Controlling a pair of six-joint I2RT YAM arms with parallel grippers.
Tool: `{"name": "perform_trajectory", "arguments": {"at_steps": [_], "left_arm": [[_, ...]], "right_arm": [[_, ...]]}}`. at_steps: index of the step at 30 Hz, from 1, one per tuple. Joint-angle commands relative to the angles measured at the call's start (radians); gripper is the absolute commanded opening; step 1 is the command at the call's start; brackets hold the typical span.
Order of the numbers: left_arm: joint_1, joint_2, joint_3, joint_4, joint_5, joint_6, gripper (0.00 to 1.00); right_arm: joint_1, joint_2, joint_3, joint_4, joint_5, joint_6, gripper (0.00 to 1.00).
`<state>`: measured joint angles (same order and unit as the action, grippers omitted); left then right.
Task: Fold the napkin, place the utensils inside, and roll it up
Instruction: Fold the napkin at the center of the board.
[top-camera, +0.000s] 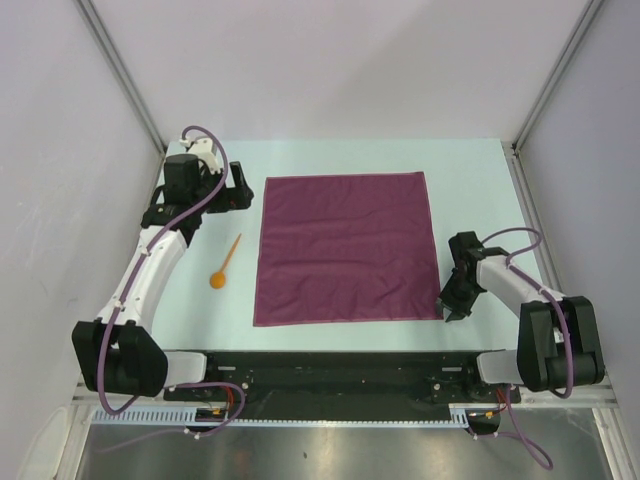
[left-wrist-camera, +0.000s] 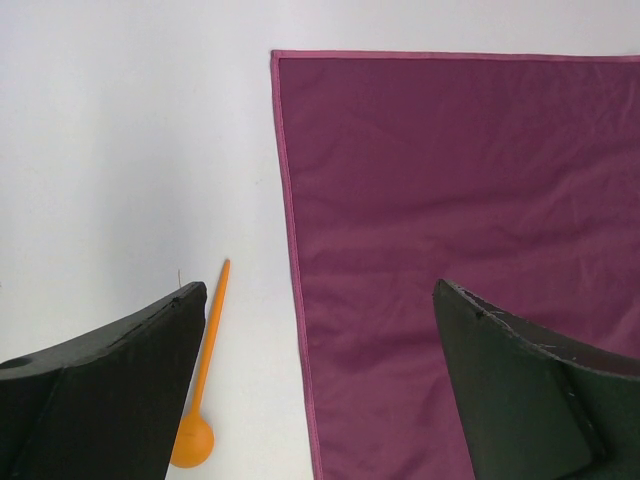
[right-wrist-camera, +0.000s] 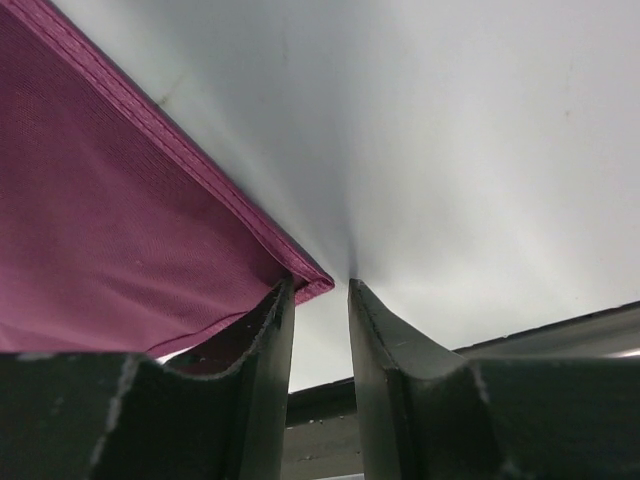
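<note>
The plum napkin (top-camera: 345, 248) lies flat and spread out in the middle of the table. The orange spoon (top-camera: 224, 267) lies on the table left of it, bowl toward me. My left gripper (top-camera: 238, 190) hovers by the napkin's far-left corner, wide open and empty. In the left wrist view its jaws (left-wrist-camera: 320, 288) straddle the napkin's left edge (left-wrist-camera: 460, 200), and the spoon (left-wrist-camera: 204, 372) is beside the left finger. My right gripper (top-camera: 451, 308) is low at the napkin's near-right corner. Its jaws (right-wrist-camera: 320, 285) stand narrowly apart, and the corner (right-wrist-camera: 318, 283) pokes between the tips.
The pale table (top-camera: 210, 225) ends at grey enclosure walls on the left, right and back. A black rail (top-camera: 330, 365) with the arm bases runs along the near edge. It also shows low in the right wrist view (right-wrist-camera: 320, 400).
</note>
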<state>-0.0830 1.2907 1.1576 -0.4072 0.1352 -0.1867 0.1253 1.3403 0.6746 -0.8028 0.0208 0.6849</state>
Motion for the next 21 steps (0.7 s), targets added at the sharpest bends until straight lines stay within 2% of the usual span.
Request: {"name": "perform_trajectory", "arguments": {"at_steps": [1,13,21], "left_arm": [[0.0,0.001,0.036,0.011,0.009,-0.02,1.0],[0.0,0.004,0.036,0.01,0.004,-0.017,1.0],[0.0,0.001,0.037,0.007,-0.006,-0.013,1.0]], "right_arm": [[0.004,-0.03,-0.018,-0.009,0.015,0.038,0.33],[0.008,0.04,-0.053,0.077,0.005,0.044,0.31],[0.007,0.022,-0.087,0.128,0.008,0.079,0.19]]}}
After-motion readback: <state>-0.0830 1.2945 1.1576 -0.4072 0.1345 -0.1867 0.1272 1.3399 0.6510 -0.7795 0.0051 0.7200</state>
